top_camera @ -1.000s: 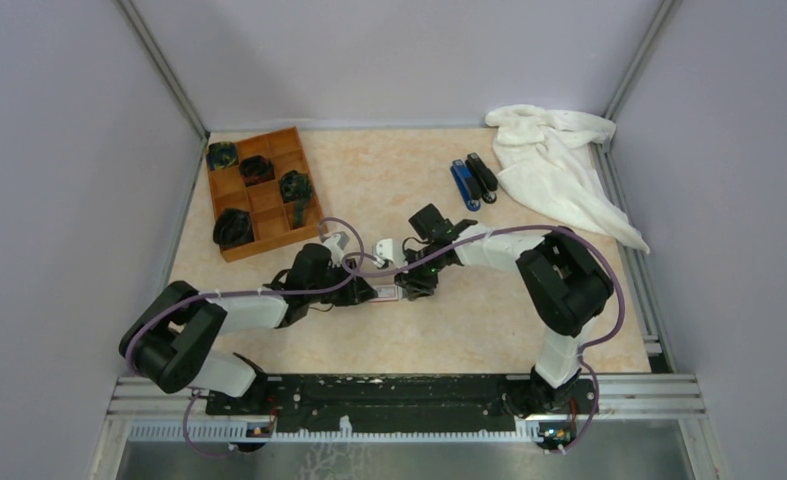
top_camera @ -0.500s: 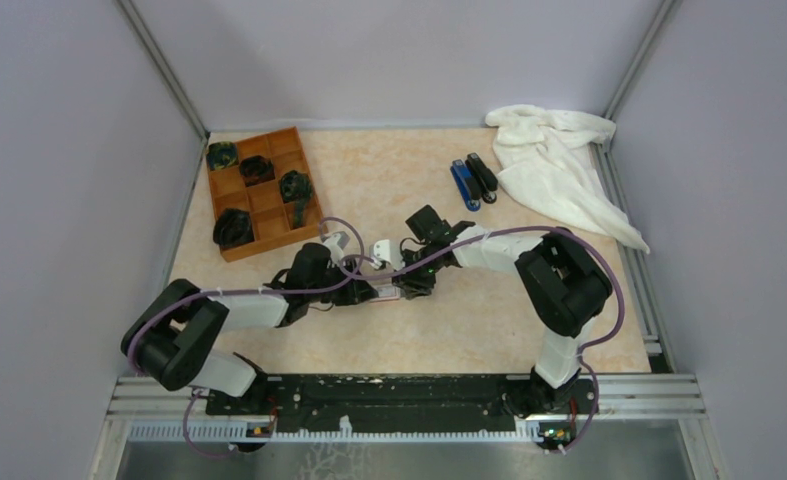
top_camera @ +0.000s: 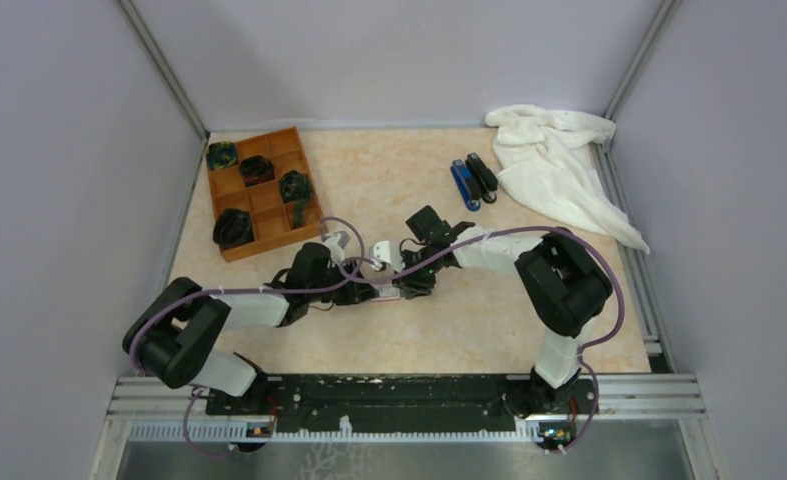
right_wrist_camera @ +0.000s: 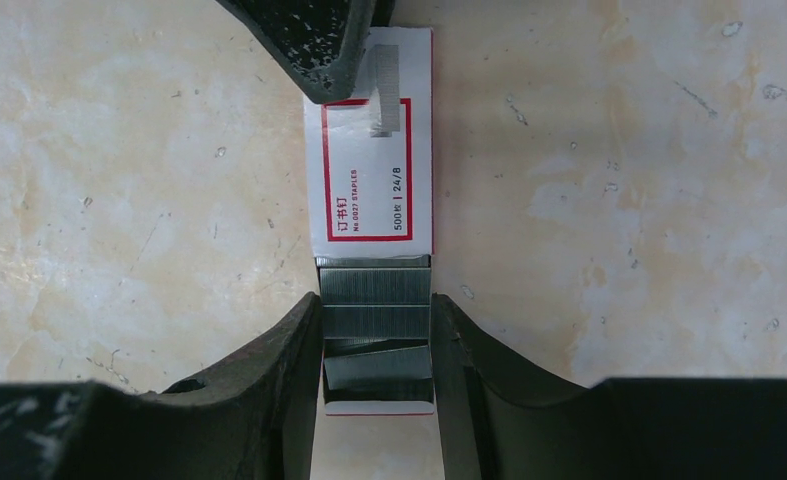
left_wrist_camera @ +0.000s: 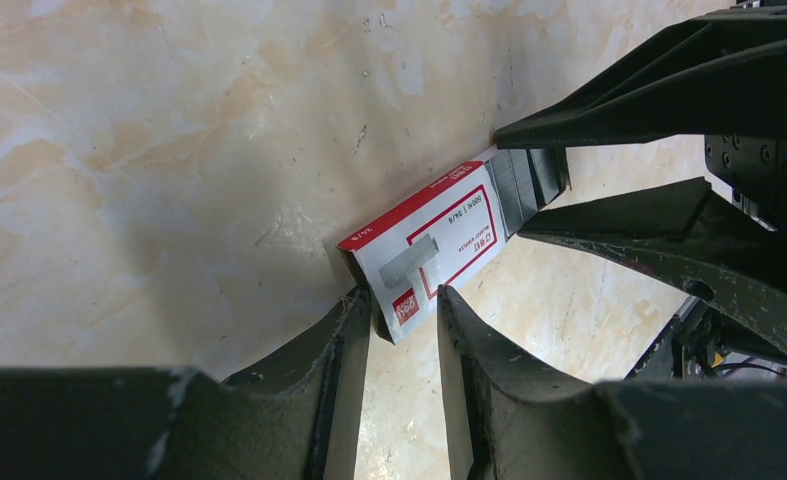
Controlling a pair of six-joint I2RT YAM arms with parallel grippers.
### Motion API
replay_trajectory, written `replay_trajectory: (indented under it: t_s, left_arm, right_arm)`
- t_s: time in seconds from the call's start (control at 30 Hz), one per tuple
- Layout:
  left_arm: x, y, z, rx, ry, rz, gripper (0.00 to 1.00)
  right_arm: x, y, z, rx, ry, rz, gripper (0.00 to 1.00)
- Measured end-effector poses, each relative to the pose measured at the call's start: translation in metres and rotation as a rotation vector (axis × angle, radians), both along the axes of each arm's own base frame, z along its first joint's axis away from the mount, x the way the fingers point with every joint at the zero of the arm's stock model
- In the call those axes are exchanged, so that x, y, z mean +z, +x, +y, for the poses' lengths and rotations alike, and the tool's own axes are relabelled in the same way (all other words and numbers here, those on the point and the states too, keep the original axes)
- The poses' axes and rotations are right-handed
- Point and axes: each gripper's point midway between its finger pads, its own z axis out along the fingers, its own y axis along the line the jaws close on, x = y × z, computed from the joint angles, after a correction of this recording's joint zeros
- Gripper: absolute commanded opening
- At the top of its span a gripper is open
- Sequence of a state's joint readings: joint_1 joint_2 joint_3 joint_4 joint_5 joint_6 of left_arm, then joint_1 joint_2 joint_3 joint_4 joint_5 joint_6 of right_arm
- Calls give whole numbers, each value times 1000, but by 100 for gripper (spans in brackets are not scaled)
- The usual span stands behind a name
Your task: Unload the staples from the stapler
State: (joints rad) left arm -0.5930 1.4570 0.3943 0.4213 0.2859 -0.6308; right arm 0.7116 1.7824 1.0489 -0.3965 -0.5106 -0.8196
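Both tools snug on staple box

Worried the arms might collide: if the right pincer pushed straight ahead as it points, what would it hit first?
The table top: the right pincer grips the white-and-red box's drawer, and the table lies just below its tips.
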Motion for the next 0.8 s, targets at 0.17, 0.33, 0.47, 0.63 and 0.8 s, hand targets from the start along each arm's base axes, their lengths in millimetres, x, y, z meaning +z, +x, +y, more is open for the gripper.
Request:
replay_trajectory:
  t_s: [0.17, 0.33, 0.47, 0.63, 0.8]
  left_arm:
    - [0, 0, -2, -7, -6, 1, 39]
    - [0, 0, -3, -12, -12, 2, 39]
    - [0, 0, -4, -16, -19, 3, 39]
    - [0, -1, -5, -21, -28, 2, 40]
    - [1, -1, -5, -24, -34, -2, 41]
  right_arm:
    - [0, -4, 1, 42, 0, -9, 31]
    - [0, -4, 1, 46, -1, -13, 34]
    - [-1, -4, 1, 32, -2, -6, 41]
    - [0, -5, 1, 15, -1, 9, 56]
    - [14, -1, -8, -19, 19, 21, 61]
